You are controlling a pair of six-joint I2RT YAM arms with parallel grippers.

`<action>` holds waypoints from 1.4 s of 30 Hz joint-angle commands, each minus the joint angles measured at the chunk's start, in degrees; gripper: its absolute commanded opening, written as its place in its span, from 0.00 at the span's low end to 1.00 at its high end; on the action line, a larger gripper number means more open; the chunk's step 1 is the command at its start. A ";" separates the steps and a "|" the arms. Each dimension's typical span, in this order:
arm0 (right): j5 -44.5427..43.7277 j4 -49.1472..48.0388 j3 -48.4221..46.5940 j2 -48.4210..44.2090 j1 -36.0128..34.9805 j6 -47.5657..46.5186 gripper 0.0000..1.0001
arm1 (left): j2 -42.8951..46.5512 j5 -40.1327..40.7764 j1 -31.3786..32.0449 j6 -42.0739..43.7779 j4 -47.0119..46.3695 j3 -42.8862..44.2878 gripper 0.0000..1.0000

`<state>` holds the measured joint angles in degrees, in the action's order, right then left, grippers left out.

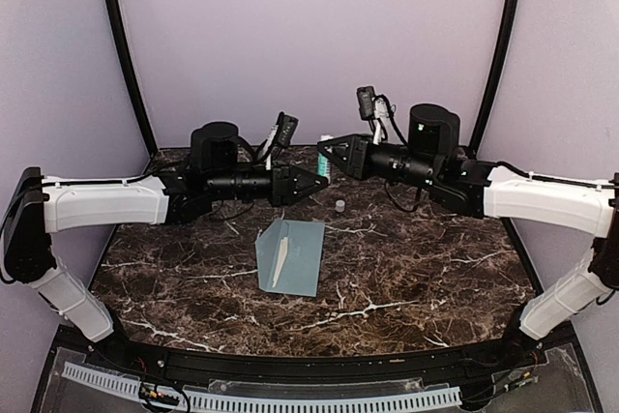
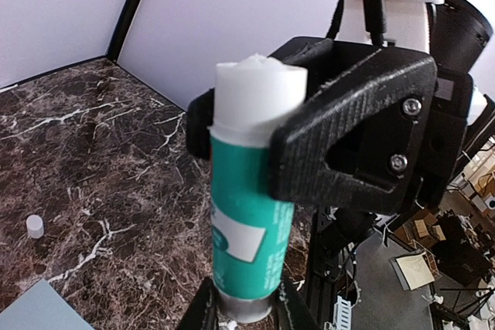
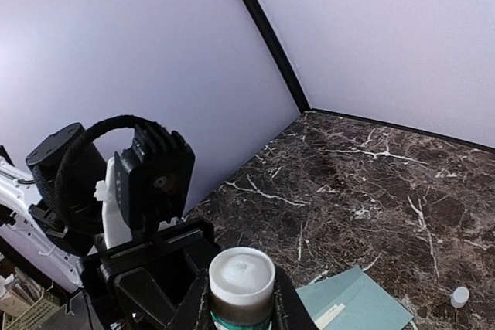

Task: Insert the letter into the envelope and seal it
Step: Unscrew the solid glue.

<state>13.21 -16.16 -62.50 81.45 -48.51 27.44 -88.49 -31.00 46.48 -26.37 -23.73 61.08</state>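
Risk of dropping: we see both tools clamped on one glue stick (image 2: 247, 214) in the air; if one lets go before the other holds firmly, we think the stick can fall and smear what lies under it.
Left gripper (image 2: 247, 311): closed narrowly on the lower end of the stick, the base between its fingers.
Right gripper (image 3: 241, 307): closed on the upper part, just under the bare white glue.
Glue tip: uncovered; we judge that it can break or rub against the right fingers if the two arms pull or twist unevenly.
Cap (image 1: 339, 205): small white piece on the table (image 1: 435, 268), below the tools, well apart from both.
Envelope (image 1: 290, 256): flat on the table, below the two grippers and nearer to the arm bases, touching neither tool.
Letter: we cannot tell whether it is inside; only a pale strip shows on the envelope.
Risk at gluing: nothing holds the envelope, so a hard or slanted press of the stick could push it away or crease it.
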 commanded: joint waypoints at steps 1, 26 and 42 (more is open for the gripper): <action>-13.99 2.39 -2.43 2.51 -2.83 -0.10 0.02 | 2.25 8.76 0.27 2.13 5.96 2.38 0.06; 2.35 -6.92 4.37 -1.84 7.32 5.37 0.04 | 6.03 -10.49 -4.03 -4.88 -4.30 -2.99 0.72; 25.02 -27.30 6.98 -1.89 6.98 12.09 0.04 | -0.95 -19.72 -1.88 -9.63 -14.28 1.91 0.72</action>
<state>35.24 -37.50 -55.83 80.09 -39.90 38.76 -88.31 -47.16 43.29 -34.59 -33.23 60.12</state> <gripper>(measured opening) 0.197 0.722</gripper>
